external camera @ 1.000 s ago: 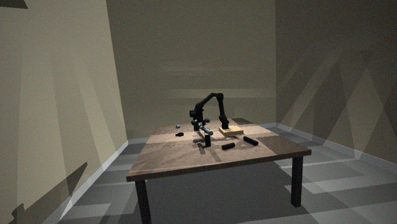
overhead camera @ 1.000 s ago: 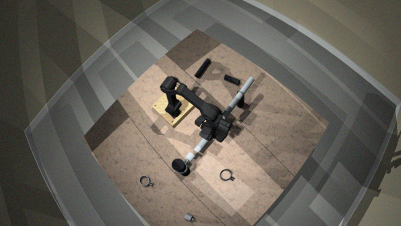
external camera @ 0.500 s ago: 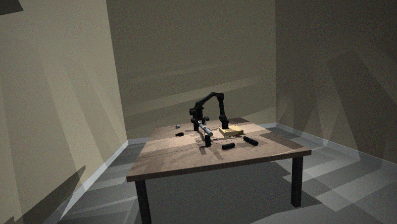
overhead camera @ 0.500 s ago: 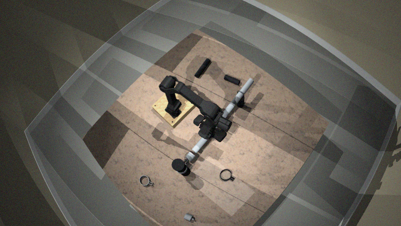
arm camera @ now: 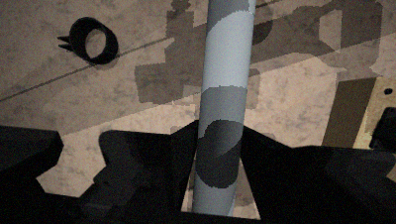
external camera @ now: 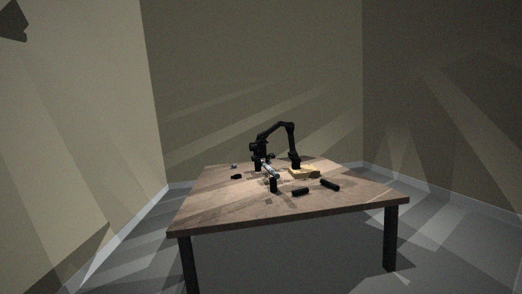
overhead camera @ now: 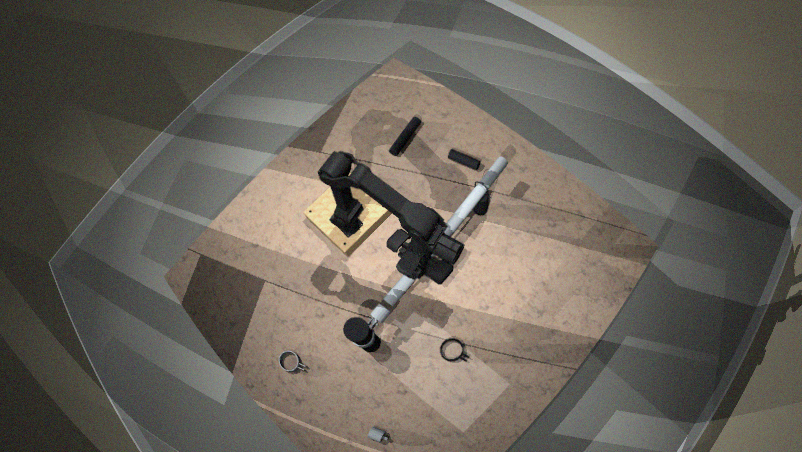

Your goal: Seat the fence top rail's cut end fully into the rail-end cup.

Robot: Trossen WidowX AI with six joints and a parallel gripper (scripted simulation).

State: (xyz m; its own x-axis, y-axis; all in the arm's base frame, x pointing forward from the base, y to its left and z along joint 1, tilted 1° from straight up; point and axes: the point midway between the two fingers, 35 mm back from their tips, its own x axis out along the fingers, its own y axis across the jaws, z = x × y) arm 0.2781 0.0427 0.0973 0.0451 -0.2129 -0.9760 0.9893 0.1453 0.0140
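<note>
Jaws clamped on rail (overhead camera: pixel 468 204) mid-frame; cut end looks at cup by big post (overhead camera: pixel 357 331), lower centre; full seating unconfirmed, release left.

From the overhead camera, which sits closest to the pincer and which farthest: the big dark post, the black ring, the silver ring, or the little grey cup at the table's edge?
1. Big dark post: at the rail's lower end, below the pincer, which grips the rail.
2. Black ring: lower right of the post.
3. Silver ring: lower left.
4. Little grey cup: bottom table edge, farthest.
</note>
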